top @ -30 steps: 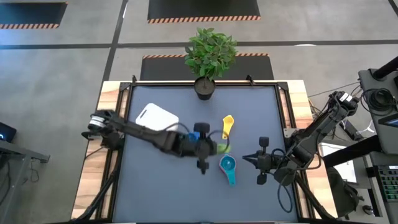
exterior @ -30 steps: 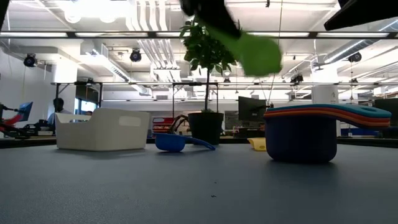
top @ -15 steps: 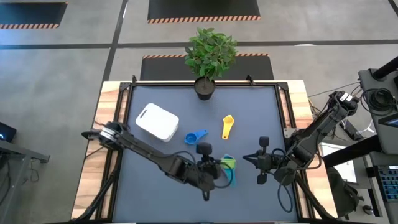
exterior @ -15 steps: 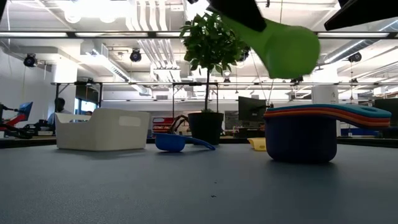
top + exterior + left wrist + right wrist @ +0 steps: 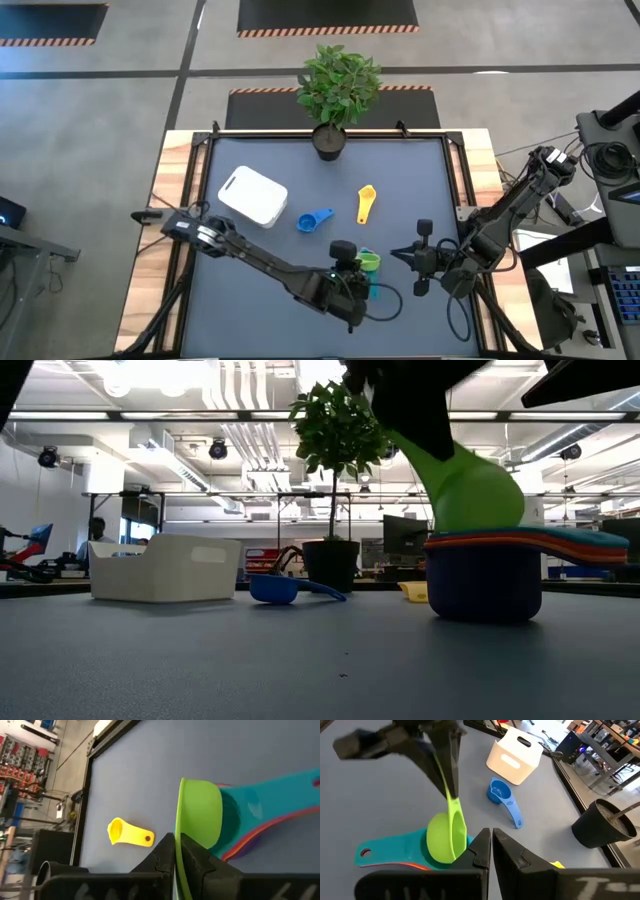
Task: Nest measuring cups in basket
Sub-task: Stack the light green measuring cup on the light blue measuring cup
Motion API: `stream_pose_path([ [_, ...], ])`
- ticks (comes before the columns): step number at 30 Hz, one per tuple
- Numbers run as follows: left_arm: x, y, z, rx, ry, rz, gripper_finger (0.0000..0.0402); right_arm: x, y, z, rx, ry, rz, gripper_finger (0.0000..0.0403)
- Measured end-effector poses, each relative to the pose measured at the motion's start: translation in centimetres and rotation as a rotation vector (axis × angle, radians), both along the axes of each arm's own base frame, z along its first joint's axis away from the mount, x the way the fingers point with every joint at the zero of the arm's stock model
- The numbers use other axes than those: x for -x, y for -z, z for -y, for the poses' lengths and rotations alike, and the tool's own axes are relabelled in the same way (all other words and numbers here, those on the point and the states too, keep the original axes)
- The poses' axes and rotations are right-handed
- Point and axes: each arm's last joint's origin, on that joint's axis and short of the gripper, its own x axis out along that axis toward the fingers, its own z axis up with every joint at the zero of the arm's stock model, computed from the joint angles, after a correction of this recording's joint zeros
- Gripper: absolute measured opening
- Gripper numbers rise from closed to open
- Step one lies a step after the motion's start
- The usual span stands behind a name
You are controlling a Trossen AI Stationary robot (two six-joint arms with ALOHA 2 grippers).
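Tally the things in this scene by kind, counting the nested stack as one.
Loose cups: 2 (blue cup, yellow cup)
Green cup in left gripper: 1
Nested stack: 1
Basket: 1
Potted plant: 1
Total: 6

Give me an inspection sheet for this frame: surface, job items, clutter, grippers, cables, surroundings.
Surface: dark mat on wood table.
Job items: basket far left, nothing seen inside; blue cup and yellow cup loose; stack of purple, red, orange, teal cups on the mat; green cup tilted at the stack's top.
Clutter: potted plant at far edge.
Grippers: left gripper shut on green cup's handle; right gripper shut, holding nothing, beside the stack.
Cables: along right arm's base.
Surroundings: lab benches, monitors behind.
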Motion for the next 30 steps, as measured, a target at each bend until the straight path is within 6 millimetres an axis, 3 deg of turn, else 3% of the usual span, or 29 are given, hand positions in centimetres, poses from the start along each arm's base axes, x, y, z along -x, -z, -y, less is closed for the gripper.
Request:
stream_pose_path([
  [12, -0.32, 0.64, 0.13, -0.034, -0.015, -0.027, 0.0008, 0.0, 0.0, 0.0, -0.012, 0.006, 0.002, 0.0008],
  [30, 0.03, 0.56, 1.04, -0.025, 0.013, -0.023, 0.0133, 0.0, 0.0, 0.0, -0.014, 0.006, 0.002, 0.0009],
])
